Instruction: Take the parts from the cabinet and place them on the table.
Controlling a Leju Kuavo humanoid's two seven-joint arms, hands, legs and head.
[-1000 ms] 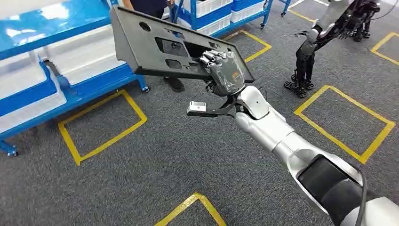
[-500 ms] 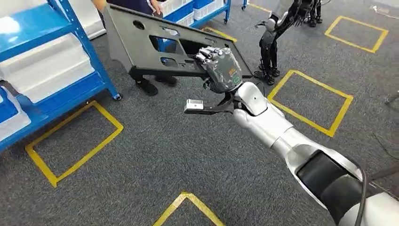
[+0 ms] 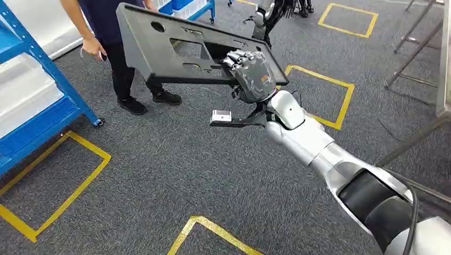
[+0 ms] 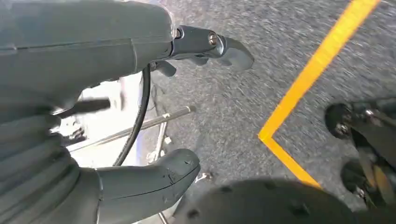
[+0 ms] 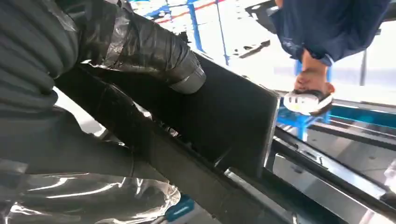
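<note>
Gripping the black part (image 3: 175, 50) aloft, the right hand (image 3: 252, 74) has swung away from the blue cabinet (image 3: 32, 106); bench delivery comes next. The left hand (image 4: 116, 116) hangs empty, fingers apart.

The black panel (image 3: 175, 50) looks like matt moulded plastic, smooth on its face. The right hand (image 3: 254, 77) holding it is wrapped in glossy, crinkled clear film over dark fingers (image 5: 154, 51); the arm (image 3: 311, 141) behind is smooth silver metal or plastic — I cannot tell which. The floor (image 3: 159, 175) is rough grey carpet with glossy yellow tape (image 3: 213, 226). The shelf frame (image 3: 48, 114) is glossy blue-painted metal.
</note>
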